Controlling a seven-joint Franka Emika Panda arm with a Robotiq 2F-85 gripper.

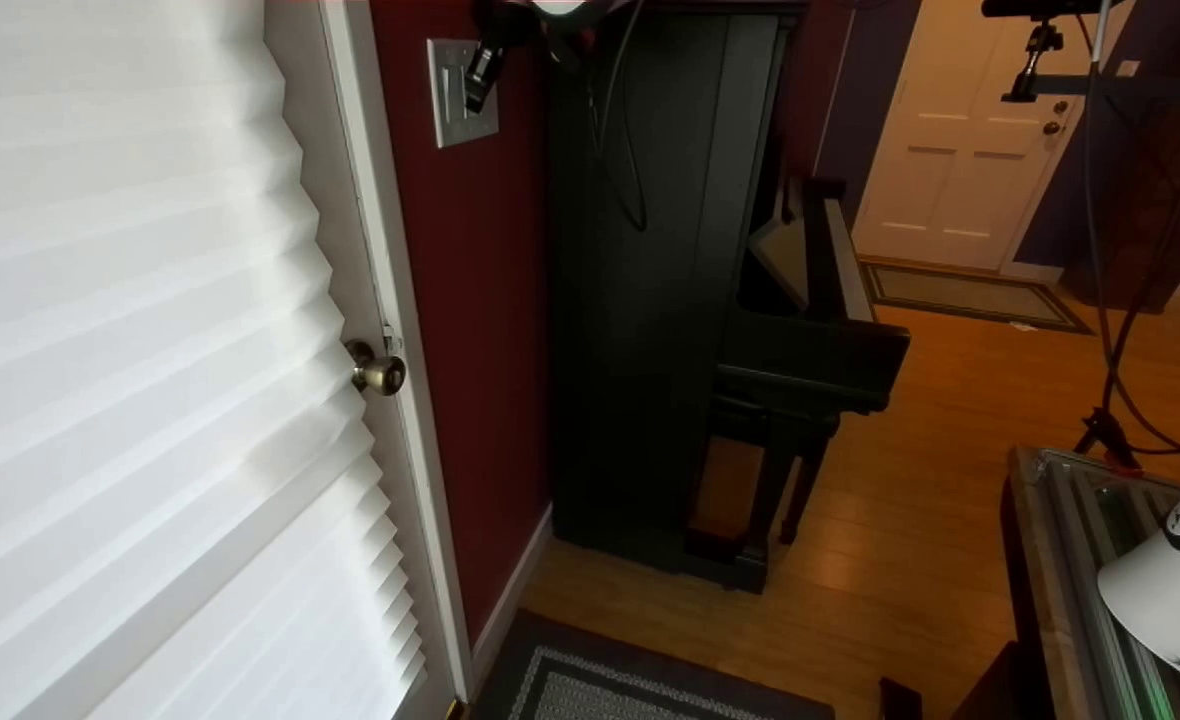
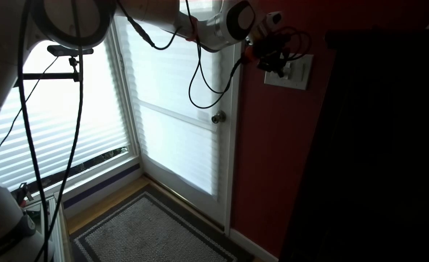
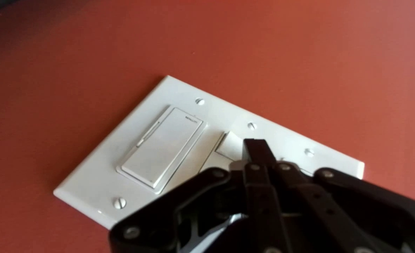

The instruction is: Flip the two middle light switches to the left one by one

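Observation:
The light-grey wall plate [image 3: 88, 191] fills the middle of the wrist view, tilted, on a red wall. It also shows in both exterior views [image 1: 470, 132] [image 2: 293, 83]. One small white middle light switch [image 3: 229, 144] shows just left of my fingertips. The other middle switch is hidden behind the gripper. My gripper [image 3: 258, 151] is shut and empty, its fingertips together in front of the plate's middle part. In both exterior views the gripper [image 1: 478, 88] [image 2: 280, 71] is at the plate. I cannot tell whether the tips touch it.
A wide paddle switch [image 3: 163, 146] is on the plate's left in the wrist view. A door with a brass knob [image 1: 383, 374] [image 2: 219, 116] stands beside the plate. A dark piano [image 1: 640, 300] stands close on the other side. Cables [image 2: 200, 83] hang from the arm.

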